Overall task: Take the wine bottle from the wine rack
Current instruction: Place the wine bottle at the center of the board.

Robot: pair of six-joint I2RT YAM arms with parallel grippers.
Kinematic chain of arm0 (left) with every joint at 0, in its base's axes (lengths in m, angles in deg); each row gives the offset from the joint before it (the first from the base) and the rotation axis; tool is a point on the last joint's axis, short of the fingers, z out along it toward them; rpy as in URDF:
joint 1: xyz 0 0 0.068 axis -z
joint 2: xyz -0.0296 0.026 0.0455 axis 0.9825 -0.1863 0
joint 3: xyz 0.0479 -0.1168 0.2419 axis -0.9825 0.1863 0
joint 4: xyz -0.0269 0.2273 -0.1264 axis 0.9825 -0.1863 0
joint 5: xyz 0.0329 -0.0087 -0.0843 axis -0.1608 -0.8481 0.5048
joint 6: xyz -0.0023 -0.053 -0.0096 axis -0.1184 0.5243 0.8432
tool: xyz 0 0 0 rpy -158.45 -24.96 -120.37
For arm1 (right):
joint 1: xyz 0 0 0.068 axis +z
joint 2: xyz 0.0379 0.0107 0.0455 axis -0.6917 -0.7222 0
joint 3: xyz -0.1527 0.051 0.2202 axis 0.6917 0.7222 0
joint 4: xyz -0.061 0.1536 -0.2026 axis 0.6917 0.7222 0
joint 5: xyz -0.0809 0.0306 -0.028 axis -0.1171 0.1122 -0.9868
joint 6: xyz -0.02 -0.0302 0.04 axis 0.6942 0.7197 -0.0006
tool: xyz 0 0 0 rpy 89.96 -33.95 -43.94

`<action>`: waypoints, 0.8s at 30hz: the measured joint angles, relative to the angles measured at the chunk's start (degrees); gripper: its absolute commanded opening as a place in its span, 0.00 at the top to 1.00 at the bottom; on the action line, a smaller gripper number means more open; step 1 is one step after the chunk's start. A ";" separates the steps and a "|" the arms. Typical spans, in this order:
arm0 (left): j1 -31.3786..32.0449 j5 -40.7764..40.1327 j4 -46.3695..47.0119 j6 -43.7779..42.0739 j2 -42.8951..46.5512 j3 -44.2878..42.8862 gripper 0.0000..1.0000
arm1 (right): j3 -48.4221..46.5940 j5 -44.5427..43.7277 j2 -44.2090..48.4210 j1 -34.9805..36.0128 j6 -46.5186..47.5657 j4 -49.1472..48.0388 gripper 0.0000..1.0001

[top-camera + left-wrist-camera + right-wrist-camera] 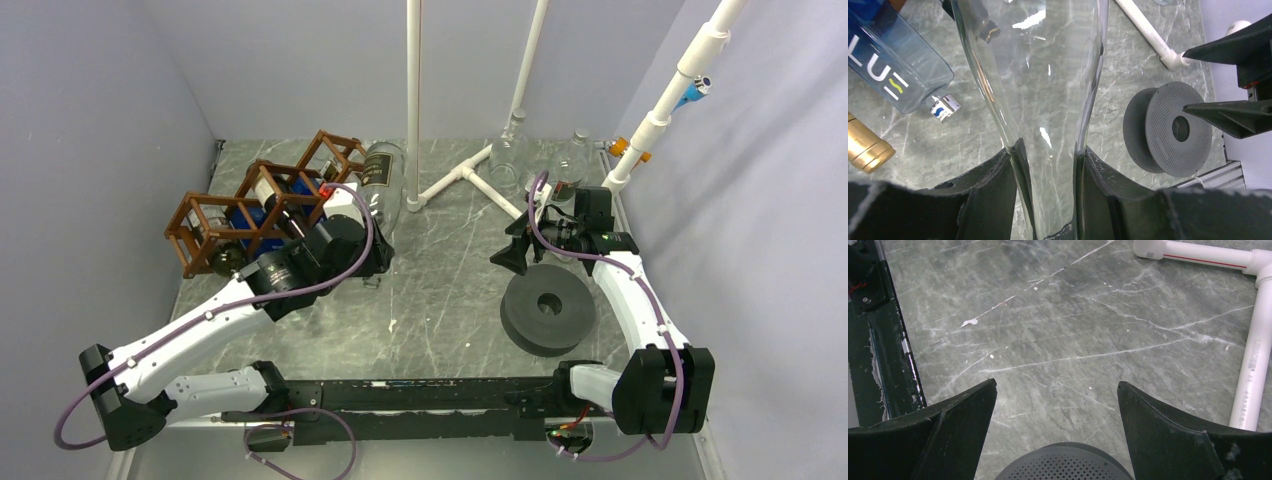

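We see the left gripper point(1048, 155) clamped on the neck of the clear wine bottle point(1040, 75). The bottle lies at the right end of the wine rack point(262, 205) (whether its body is free of the last cell we cannot tell). A blue bottle point(895, 65) and a gold-capped bottle point(865, 147) lie just beside it. The right gripper point(1057, 387) hangs above the grey spool point(548, 310) on the counter point(440, 290), jaws spread wide, holding nothing.

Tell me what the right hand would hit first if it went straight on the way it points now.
Probably the bare marble tabletop: the open right hand points down at it, past the gray spool and left of the white pipe. Depth is unclear.
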 measured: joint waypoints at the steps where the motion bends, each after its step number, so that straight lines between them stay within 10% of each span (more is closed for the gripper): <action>1: 0.15 0.20 -0.02 0.00 -0.24 0.00 1.00 | 0.00 0.00 0.00 0.00 0.00 0.00 0.07; 24: 3.10 7.54 3.39 2.97 -5.25 -0.52 1.00 | 0.02 0.87 0.39 -1.81 1.95 0.13 0.06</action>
